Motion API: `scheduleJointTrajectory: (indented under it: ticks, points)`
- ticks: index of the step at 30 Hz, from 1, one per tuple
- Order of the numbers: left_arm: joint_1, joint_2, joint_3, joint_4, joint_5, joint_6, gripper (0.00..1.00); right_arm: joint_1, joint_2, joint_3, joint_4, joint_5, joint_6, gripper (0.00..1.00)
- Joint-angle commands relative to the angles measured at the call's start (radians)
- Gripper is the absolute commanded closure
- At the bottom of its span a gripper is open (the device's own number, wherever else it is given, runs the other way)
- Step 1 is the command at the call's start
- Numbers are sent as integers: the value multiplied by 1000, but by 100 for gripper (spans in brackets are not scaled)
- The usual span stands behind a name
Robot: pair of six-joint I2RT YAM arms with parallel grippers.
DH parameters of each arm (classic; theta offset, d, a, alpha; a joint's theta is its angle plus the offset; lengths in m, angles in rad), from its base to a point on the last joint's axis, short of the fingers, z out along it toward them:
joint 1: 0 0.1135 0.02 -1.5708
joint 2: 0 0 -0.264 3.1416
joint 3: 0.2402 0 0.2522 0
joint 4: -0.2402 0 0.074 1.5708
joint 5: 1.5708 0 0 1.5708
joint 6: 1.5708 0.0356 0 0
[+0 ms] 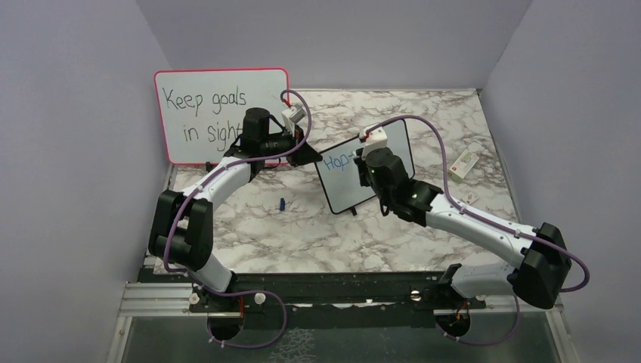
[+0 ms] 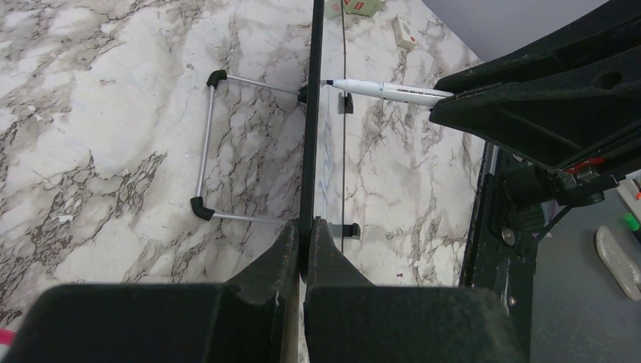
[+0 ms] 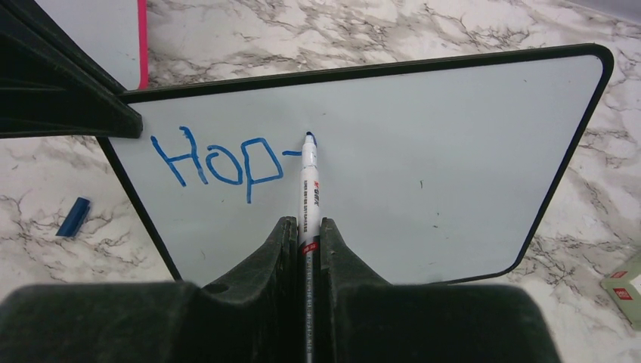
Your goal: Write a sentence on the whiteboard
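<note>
A: The right gripper [image 3: 306,227] is clamped on a white marker pen with a blue tip [image 3: 309,181], which touches the small white board with the thin black frame [image 3: 453,136]. The left gripper [image 2: 302,238] pinches that board's edge.
B: Progress?
A: Early, I judge. The blue handwriting [image 3: 215,160] reads only "Hop" plus one stroke, and the board stands directly ahead of the right fingers.

Whiteboard [image 1: 346,189] upright mid-table; blue sentence [image 1: 338,160] shows "Hop"; right arm [image 1: 469,219] overlaps board; blue cap [image 1: 281,203] left.
</note>
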State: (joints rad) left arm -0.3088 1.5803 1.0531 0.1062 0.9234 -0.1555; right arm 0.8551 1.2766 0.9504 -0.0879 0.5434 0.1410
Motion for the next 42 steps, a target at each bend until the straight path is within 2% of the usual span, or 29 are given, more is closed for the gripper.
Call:
scheduleJointTrajectory:
  ticks: [1,25,42]
  points:
    - [-1,9,8,-53,15,39,100,-7,17,36,53,-55,-12,99]
    - [0,12,12,-59,11,42,100,-7,-15,-12,-50,-118,14,99]
    - [-1,10,11,-62,12,43,100,-7,-36,-45,-100,-26,14,99]
